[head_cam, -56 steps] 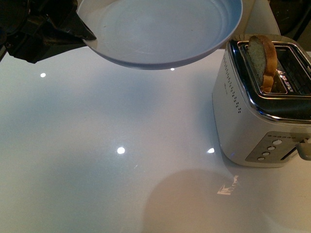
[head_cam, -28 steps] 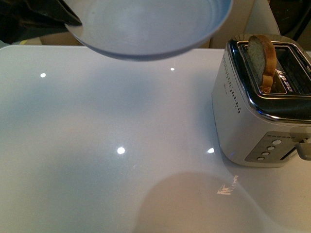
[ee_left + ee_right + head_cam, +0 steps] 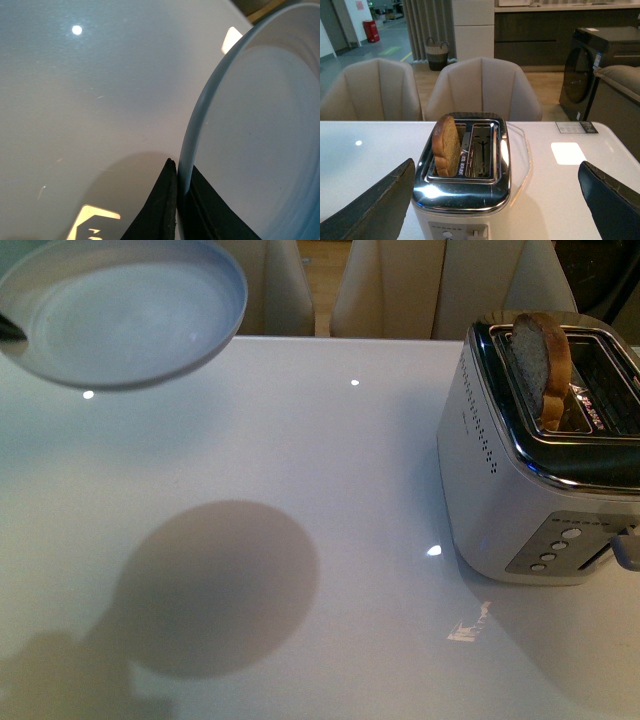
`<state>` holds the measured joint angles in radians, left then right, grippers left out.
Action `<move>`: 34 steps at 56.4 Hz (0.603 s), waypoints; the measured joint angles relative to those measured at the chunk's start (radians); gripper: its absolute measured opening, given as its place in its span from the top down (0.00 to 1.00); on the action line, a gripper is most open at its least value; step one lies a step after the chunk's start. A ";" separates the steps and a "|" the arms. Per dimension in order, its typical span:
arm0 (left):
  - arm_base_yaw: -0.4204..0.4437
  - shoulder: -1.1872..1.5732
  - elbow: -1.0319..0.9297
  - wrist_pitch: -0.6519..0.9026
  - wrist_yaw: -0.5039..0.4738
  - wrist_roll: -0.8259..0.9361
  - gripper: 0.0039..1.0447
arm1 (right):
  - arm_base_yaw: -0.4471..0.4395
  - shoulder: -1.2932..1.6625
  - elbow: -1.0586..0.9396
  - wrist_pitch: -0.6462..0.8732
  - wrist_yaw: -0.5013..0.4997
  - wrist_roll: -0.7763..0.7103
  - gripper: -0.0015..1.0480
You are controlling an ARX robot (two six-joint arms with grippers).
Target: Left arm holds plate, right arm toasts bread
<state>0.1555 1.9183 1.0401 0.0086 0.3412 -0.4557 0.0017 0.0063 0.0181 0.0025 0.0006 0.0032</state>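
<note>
Plate aloft over the far left of the white table, its rim pinched between the black fingers of my left gripper, whose jaws are clamped tight on the dish's edge. The pale blue plate hangs clear of the tabletop and throws a round shadow on the glossy surface below. Well apart from it, at the table's right side, the bread stands upright in the silver toaster, in the slot nearer the table's middle, with its crusted top proud of the chrome rim. My right gripper hangs facing the toaster, its jaws spread wide with nothing between them. Beige chairs line the table's far edge
</note>
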 joint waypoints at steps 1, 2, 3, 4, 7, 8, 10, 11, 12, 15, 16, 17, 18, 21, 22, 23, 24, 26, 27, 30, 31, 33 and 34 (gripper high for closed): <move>0.011 0.023 0.004 0.007 -0.001 0.019 0.97 | 0.000 0.000 0.000 0.000 0.000 0.000 0.09; 0.016 0.034 0.006 0.011 -0.001 0.023 0.97 | 0.000 0.000 0.000 0.000 0.000 0.000 0.09; 0.026 0.056 0.011 0.016 -0.002 0.039 0.97 | 0.000 0.000 0.000 0.000 0.000 0.000 0.09; 0.031 0.068 0.014 0.019 -0.002 0.045 0.97 | 0.000 0.000 0.000 0.000 0.000 0.000 0.09; 0.056 0.130 0.029 0.042 -0.006 0.077 0.97 | 0.000 0.000 0.000 0.000 0.000 0.000 0.09; 0.063 0.149 0.034 0.047 -0.006 0.092 0.97 | 0.000 0.000 0.000 0.000 0.000 0.000 0.09; 0.076 0.193 0.045 0.060 -0.002 0.113 0.97 | 0.000 0.000 0.000 0.000 0.000 0.000 0.09; 0.080 0.209 0.048 0.065 -0.001 0.121 0.97 | 0.000 0.000 0.000 0.000 0.000 0.000 0.09; 0.084 0.233 0.052 0.072 0.000 0.135 0.97 | 0.000 0.000 0.000 0.000 0.000 0.000 0.09; 0.087 0.279 0.055 0.082 0.000 0.160 0.97 | 0.000 0.000 0.000 0.000 0.000 0.000 0.09; 0.087 0.290 0.055 0.085 0.000 0.167 0.97 | 0.000 0.000 0.000 0.000 0.000 0.000 0.09; 0.087 0.301 0.055 0.089 0.000 0.173 0.97 | 0.000 0.000 0.000 0.000 0.000 0.000 0.09; 0.087 0.315 0.055 0.097 0.000 0.180 0.97 | 0.000 0.000 0.000 0.000 0.000 0.000 0.09; 0.087 0.340 0.055 0.113 -0.004 0.184 0.97 | 0.000 0.000 0.000 0.000 0.000 0.000 0.09; 0.086 0.343 0.055 0.115 -0.005 0.184 0.97 | 0.000 0.000 0.000 0.000 0.000 0.000 0.09; 0.085 0.348 0.055 0.119 -0.005 0.184 0.97 | 0.000 0.000 0.000 0.000 0.000 0.000 0.09; 0.085 0.351 0.055 0.121 -0.005 0.184 0.97 | 0.000 0.000 0.000 0.000 0.000 0.000 0.09; 0.084 0.360 0.056 0.124 -0.005 0.184 0.97 | 0.000 0.000 0.000 0.000 0.000 0.000 0.09; 0.082 0.366 0.058 0.124 -0.007 0.184 0.97 | 0.000 0.000 0.000 0.000 0.000 0.000 0.09; 0.079 0.381 0.061 0.128 -0.010 0.183 0.97 | 0.000 0.000 0.000 0.000 0.000 0.000 0.09; 0.079 0.385 0.061 0.129 -0.010 0.183 0.97 | 0.000 0.000 0.000 0.000 0.000 0.000 0.09; 0.076 0.394 0.063 0.130 -0.011 0.183 0.97 | 0.000 0.000 0.000 0.000 0.000 0.000 0.09; 0.075 0.399 0.064 0.130 -0.013 0.183 0.97 | 0.000 0.000 0.000 0.000 0.000 0.000 0.09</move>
<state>0.2302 2.3169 1.1042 0.1387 0.3283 -0.2726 0.0017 0.0063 0.0181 0.0025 0.0010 0.0032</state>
